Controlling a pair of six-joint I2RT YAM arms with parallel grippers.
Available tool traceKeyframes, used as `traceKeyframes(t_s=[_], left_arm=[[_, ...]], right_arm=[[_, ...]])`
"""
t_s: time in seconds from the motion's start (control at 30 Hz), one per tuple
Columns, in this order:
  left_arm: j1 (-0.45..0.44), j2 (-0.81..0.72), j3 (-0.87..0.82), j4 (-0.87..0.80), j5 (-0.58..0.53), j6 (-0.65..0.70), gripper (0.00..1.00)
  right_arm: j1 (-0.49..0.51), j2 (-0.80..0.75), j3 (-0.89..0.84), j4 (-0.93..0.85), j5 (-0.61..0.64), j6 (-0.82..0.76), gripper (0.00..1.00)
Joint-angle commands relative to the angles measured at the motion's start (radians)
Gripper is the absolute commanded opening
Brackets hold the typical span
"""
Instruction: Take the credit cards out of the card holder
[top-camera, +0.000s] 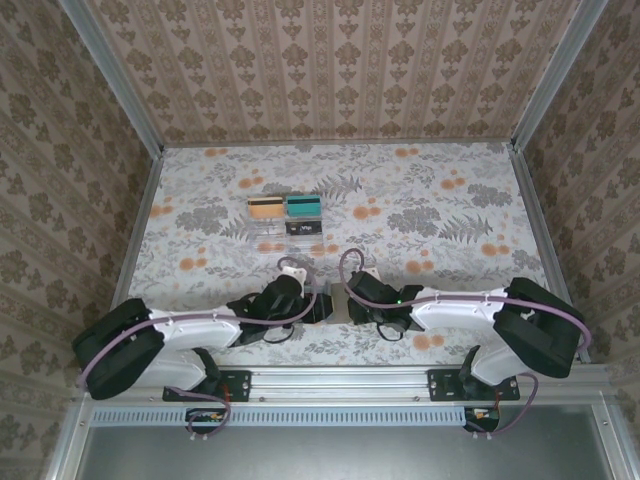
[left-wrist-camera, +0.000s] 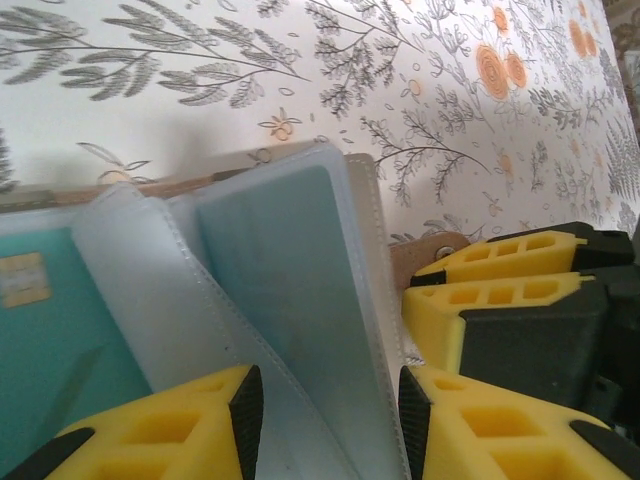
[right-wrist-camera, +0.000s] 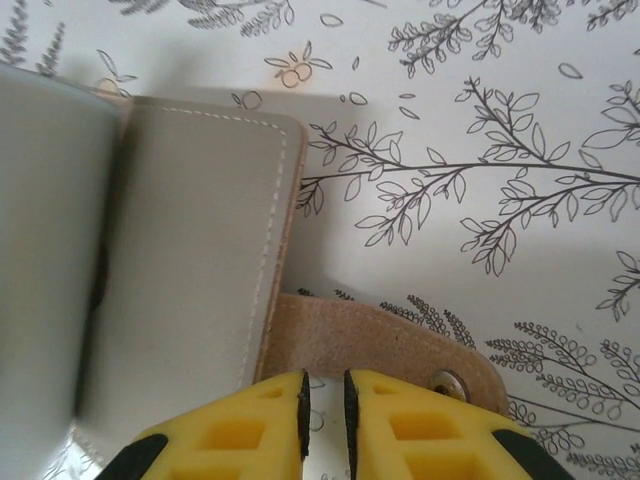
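Card holder (right-wrist-camera: 190, 250) open, grey-lined, tan snap strap (right-wrist-camera: 380, 345), teal credit card (left-wrist-camera: 50, 360) sleeved

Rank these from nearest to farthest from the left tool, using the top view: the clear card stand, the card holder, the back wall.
1. The card holder, right at the tips of the left tool, near the bottom centre.
2. The clear card stand, farther up, slightly left of centre.
3. The back wall, farthest, across the top.
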Motion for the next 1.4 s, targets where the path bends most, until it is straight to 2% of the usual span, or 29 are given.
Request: traceKeyframes(t_s=[0.0,0.27,0.47,0.6,0.7,0.97,1.03,1.1,1.23,1.37], left_arm=[[-0.02,0.039,0.044,0.041,0.013,0.018,0.43],[-0.047,0.056,0.103,-0.013,0.003,0.045,0.44],[-0.048,-0.027,0.107,-0.099,-0.042,0.067,0.45],[-0.044,-0.133,0.093,-0.203,-0.097,0.08,0.46],[-0.021,-0.22,0.066,-0.298,-0.143,0.074,0.46],[0.087,-0.397,-0.06,-0.372,-0.124,0.049,0.42],[0.103,-0.412,-0.073,-0.385,-0.121,0.05,0.39],[0.117,-0.408,-0.086,-0.378,-0.106,0.051,0.37],[0.123,-0.373,-0.094,-0.366,-0.105,0.051,0.36],[0.124,-0.336,-0.103,-0.333,-0.098,0.044,0.35]], right_arm=[[0.002,-0.078,-0.017,-0.029,0.039,0.02,0.22],[-0.007,-0.154,-0.054,-0.053,0.079,0.041,0.27],[-0.011,-0.187,-0.074,-0.049,0.072,0.043,0.29],[-0.011,-0.188,-0.064,-0.034,0.033,0.023,0.32],[-0.005,-0.194,-0.047,-0.032,0.02,0.008,0.35],[0.022,-0.172,0.011,-0.048,0.006,-0.006,0.35],[0.03,-0.148,0.024,-0.046,0.001,-0.008,0.35],[0.041,-0.121,0.042,-0.043,-0.001,-0.01,0.3],[0.066,-0.069,0.08,-0.038,-0.007,-0.014,0.28],[0.077,0.01,0.101,-0.003,-0.034,-0.013,0.21]])
